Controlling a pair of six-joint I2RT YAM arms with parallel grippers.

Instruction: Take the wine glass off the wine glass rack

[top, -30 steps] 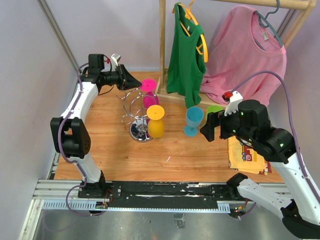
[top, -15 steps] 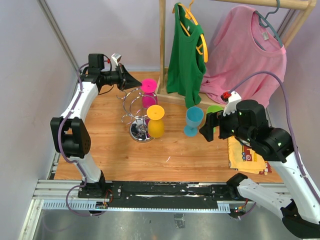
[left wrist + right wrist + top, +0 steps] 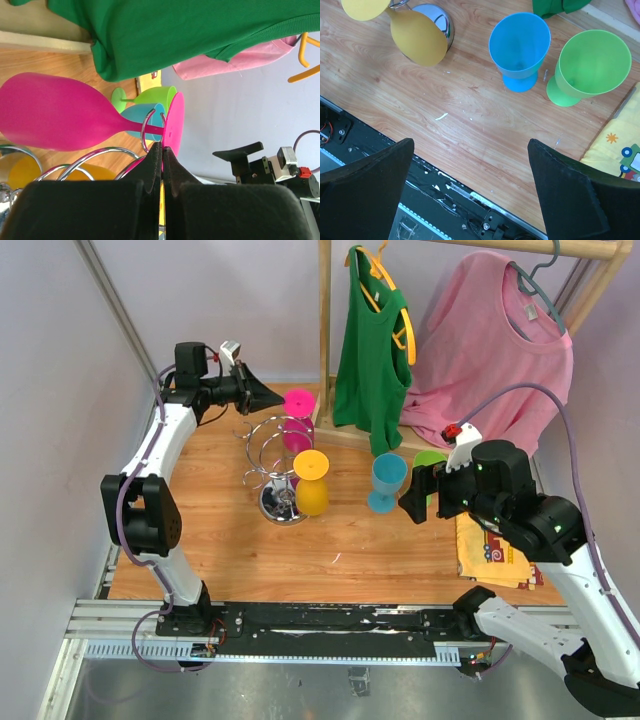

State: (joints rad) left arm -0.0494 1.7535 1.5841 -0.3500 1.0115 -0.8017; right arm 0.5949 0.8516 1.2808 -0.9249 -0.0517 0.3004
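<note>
The silver wire wine glass rack (image 3: 282, 502) stands on the wooden table at centre left. A pink wine glass (image 3: 299, 438) and a yellow wine glass (image 3: 312, 495) hang on it upside down. My left gripper (image 3: 281, 397) is level with the top of the rack and shut on the rim of the pink glass's foot. In the left wrist view the left gripper (image 3: 162, 147) pinches the foot's edge, the pink glass (image 3: 55, 120) lies to the left, and its stem sits in a rack loop (image 3: 144, 135). My right gripper (image 3: 412, 502) is open and empty above the table (image 3: 470, 145).
A blue glass (image 3: 388, 480) and a green glass (image 3: 430, 460) stand upright on the table right of the rack, both also in the right wrist view (image 3: 520, 45) (image 3: 592, 62). A wooden clothes rack (image 3: 324, 330) with green and pink shirts stands behind. A yellow cloth (image 3: 495, 545) lies at the right.
My left gripper and the pink glass's foot have shifted slightly up and away from the rack's centre. The right arm has barely moved.
</note>
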